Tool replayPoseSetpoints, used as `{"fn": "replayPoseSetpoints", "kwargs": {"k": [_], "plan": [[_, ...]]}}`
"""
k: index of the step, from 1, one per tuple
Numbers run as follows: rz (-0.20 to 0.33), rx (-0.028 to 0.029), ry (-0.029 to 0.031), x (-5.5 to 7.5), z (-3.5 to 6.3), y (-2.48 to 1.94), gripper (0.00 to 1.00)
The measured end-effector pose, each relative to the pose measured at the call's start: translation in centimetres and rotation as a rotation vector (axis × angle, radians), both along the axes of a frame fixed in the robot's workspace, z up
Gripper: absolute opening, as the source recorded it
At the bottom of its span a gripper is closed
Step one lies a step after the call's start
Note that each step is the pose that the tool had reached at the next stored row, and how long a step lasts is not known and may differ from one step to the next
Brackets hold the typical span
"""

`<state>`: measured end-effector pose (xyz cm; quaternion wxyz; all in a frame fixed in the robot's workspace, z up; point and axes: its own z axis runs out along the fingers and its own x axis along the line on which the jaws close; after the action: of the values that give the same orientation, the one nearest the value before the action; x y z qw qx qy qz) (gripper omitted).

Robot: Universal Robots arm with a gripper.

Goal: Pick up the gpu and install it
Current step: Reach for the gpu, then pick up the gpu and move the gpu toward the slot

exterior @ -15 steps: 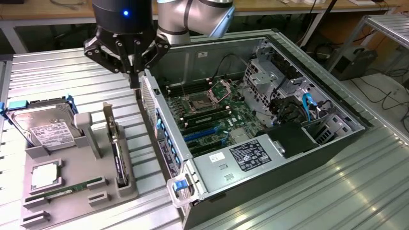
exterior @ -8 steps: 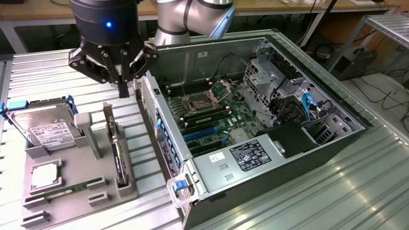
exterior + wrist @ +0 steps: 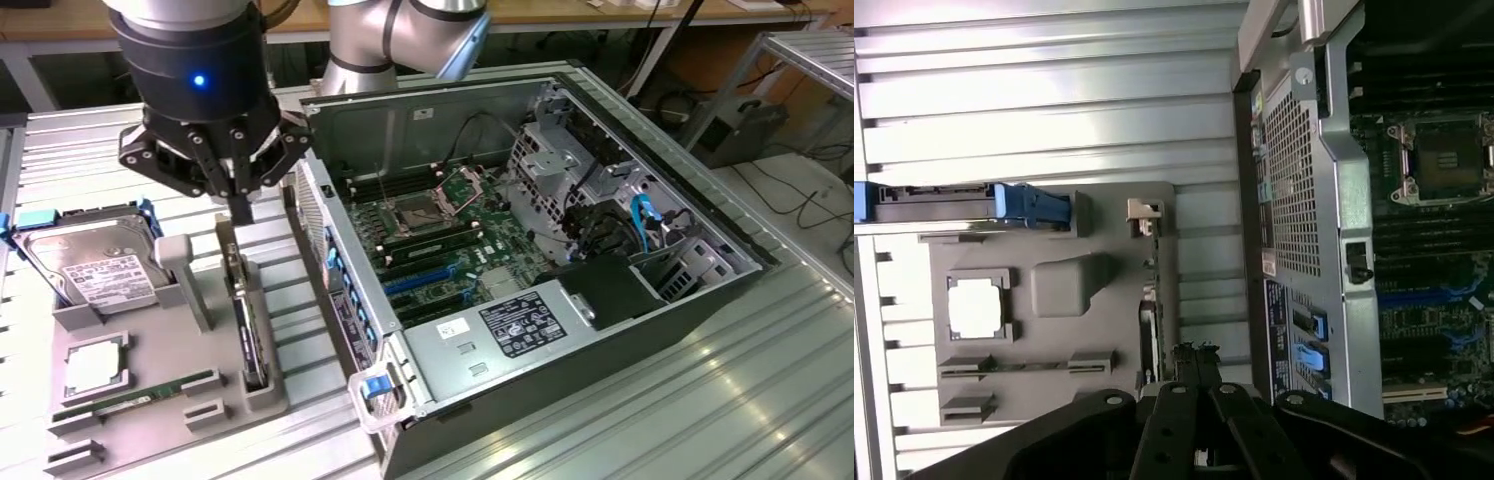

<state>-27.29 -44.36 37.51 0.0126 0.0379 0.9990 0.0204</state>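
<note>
Hanging just above the upper end of the graphics card (image 3: 244,310), the robot arm's claw (image 3: 240,212) is seen with its two fingers pressed together and nothing pinched between them. The card is stood on its long edge in a slot of a gray holder tray (image 3: 160,335), along the side of the tray nearest the open computer case (image 3: 441,115), and is untouched by the fingers. In the wrist view the card is shown edge-on (image 3: 1148,310), with the claw's dark tip (image 3: 1194,352) just off its line, toward the case's perforated rear panel (image 3: 1294,180). Three other parts are kept on the same tray: a hard drive (image 3: 100,272) with a white label and blue side rails is propped upright at the far end, a square processor chip (image 3: 94,367) is laid flat in its pocket, and a narrow green memory stick (image 3: 134,395) is set in a groove beside it. The case is laid on its side on a ribbed metal table (image 3: 694,400), with its green motherboard (image 3: 441,245) exposed.
</note>
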Motion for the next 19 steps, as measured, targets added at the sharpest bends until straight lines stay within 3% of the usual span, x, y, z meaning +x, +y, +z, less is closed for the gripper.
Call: {"fn": "replayPoseSetpoints", "kwargs": {"k": [8,19], "plan": [[0.0,-0.0032,0.001,-1.7,-0.86,-0.83,0.11],[0.0,-0.0033,0.0011,-1.8,-0.86,-0.84,0.11]]}}
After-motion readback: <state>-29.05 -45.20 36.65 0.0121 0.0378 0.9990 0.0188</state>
